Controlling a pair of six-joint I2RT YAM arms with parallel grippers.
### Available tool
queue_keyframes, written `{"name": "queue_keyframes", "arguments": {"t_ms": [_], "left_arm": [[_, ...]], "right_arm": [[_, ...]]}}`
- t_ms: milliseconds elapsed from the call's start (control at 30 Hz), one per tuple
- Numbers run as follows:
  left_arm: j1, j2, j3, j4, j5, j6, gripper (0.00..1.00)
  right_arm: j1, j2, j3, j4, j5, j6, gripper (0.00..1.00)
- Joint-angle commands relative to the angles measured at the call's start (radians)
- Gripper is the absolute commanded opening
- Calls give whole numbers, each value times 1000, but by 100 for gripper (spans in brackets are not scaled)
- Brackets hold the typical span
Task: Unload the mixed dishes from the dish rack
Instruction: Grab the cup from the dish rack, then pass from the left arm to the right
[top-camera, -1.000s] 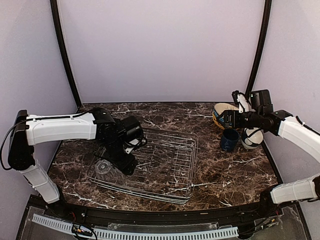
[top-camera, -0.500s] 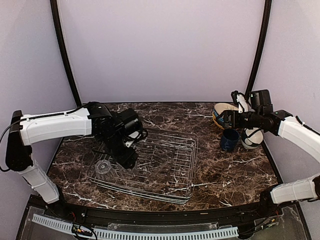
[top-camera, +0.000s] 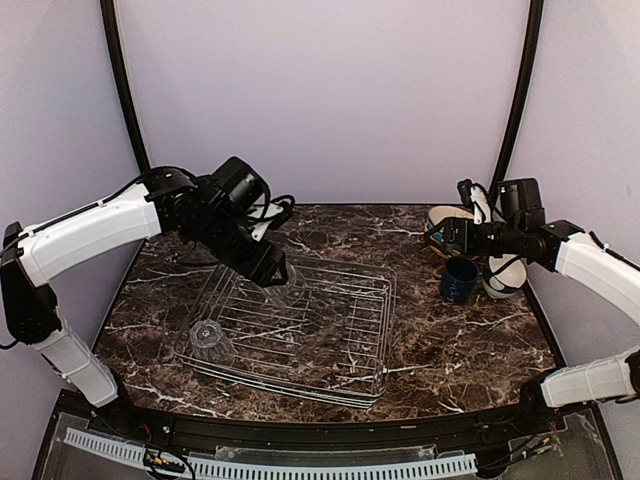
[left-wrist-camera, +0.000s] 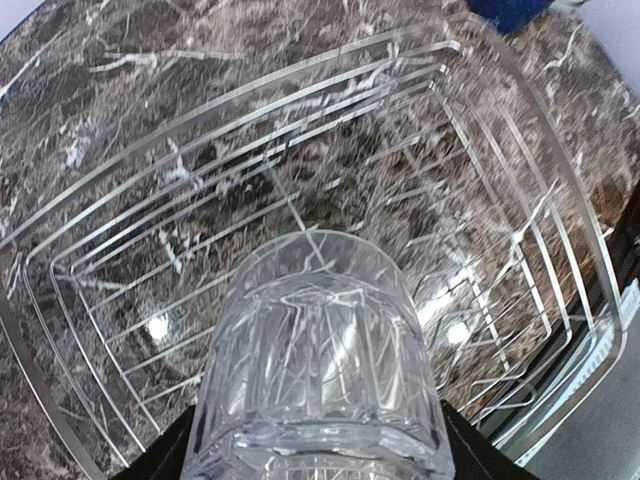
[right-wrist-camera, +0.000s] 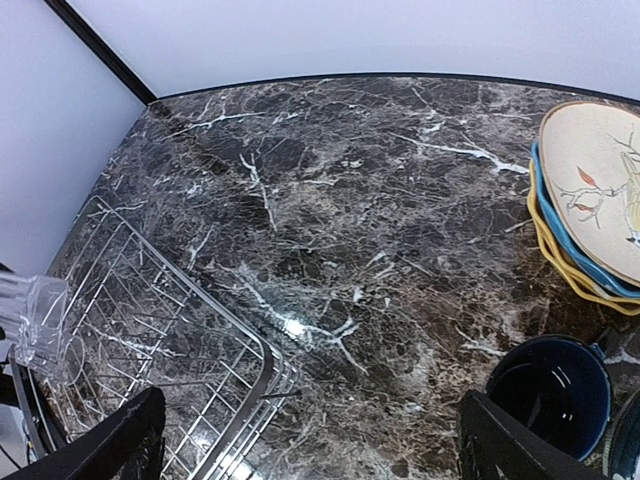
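My left gripper (top-camera: 273, 266) is shut on a clear glass (top-camera: 296, 272) and holds it in the air above the far left part of the wire dish rack (top-camera: 340, 345). In the left wrist view the glass (left-wrist-camera: 320, 350) fills the space between my fingers, with the rack (left-wrist-camera: 520, 170) below. A second clear glass (top-camera: 207, 333) stands in the rack's left end. My right gripper (top-camera: 455, 236) is open and empty, hovering by the stacked plates (top-camera: 440, 222), the dark blue mug (top-camera: 459, 279) and a pale bowl (top-camera: 504, 277). The right wrist view shows the plates (right-wrist-camera: 590, 190), the mug (right-wrist-camera: 548, 392) and the rack (right-wrist-camera: 150, 320).
The dark marble table (top-camera: 450, 340) has purple walls behind and at both sides. Black frame posts (top-camera: 125, 100) rise at the back corners. The unloaded dishes cluster at the back right corner. A rail (top-camera: 300, 465) runs along the near edge.
My left arm has risen from the rack's left part and moved up and back with the clear glass in its grip. The right arm has stayed almost still.
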Motion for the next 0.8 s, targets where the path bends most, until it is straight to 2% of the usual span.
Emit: {"name": "queue_keyframes", "arguments": {"t_ms": [0, 200, 367, 533, 600, 767], "left_arm": [[78, -57, 61, 182, 259, 33, 48], [168, -16, 61, 420, 516, -16, 47], [217, 17, -4, 622, 702, -130, 45], [255, -9, -167, 940, 784, -262, 43], [263, -22, -241, 1017, 802, -297, 43], [271, -49, -311, 1087, 816, -311, 43]], "right_arm": [[31, 16, 11, 61, -68, 43, 99], [107, 41, 22, 140, -106, 114, 99], [202, 100, 27, 279, -155, 200, 99], [297, 203, 72, 435, -205, 260, 99], [342, 260, 109, 472, -219, 264, 98], [404, 341, 162, 599, -263, 288, 97]]}}
